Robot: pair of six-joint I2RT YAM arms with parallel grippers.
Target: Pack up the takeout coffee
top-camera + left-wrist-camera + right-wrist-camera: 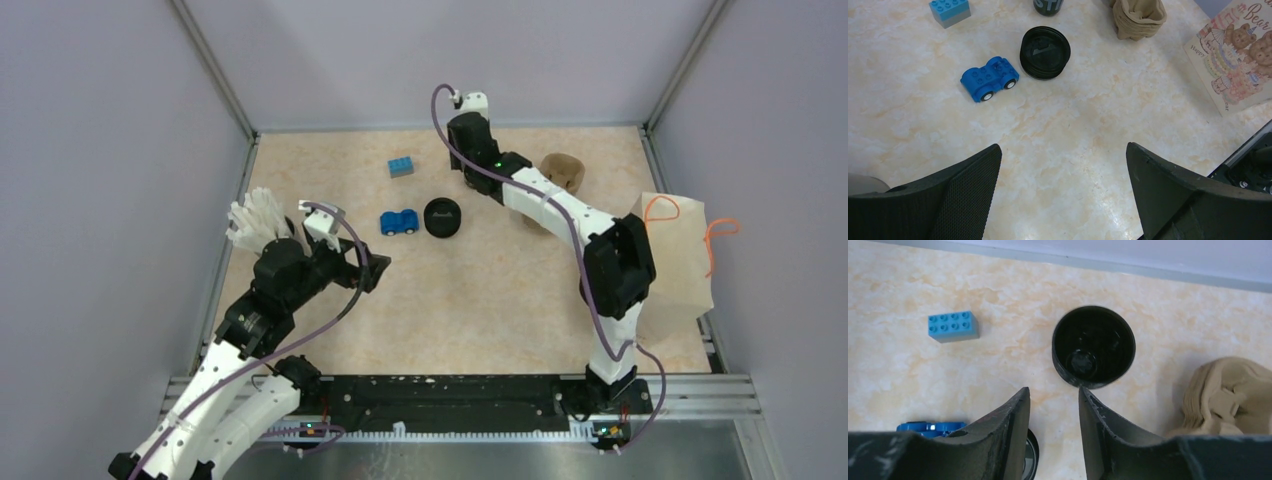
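Your right gripper (pixel 1053 390) has its two fingers (pixel 1008 430) a little way apart, and nothing is between them. Just past the tips stands the black cup (pixel 1093 346). It is upright with no top on, close to the far edge of the table (pixel 908 375), and the fingers do not hold it. From your left wrist camera you can read white letters "ST" on the cup's side; the rest is cut off.

Your left gripper (pixel 1063 150) has its fingers spread wide and holds nothing. It hangs over the left part of the table.

The flat black lid (pixel 1045 52) lies near the middle of the table, apart from the cup. A blue toy car (pixel 989 78) sits just beside the lid, on its left. A blue brick (pixel 950 11) lies left of the cup, toward the far edge. A brown cup carrier (pixel 1139 17) sits right of the cup.

At the right edge lies a paper bag (pixel 675 250) with orange handles. A bear picture (pixel 1235 55) there shows the words "Bear" and "Happy". White forks (pixel 258 215) stand at the left edge.
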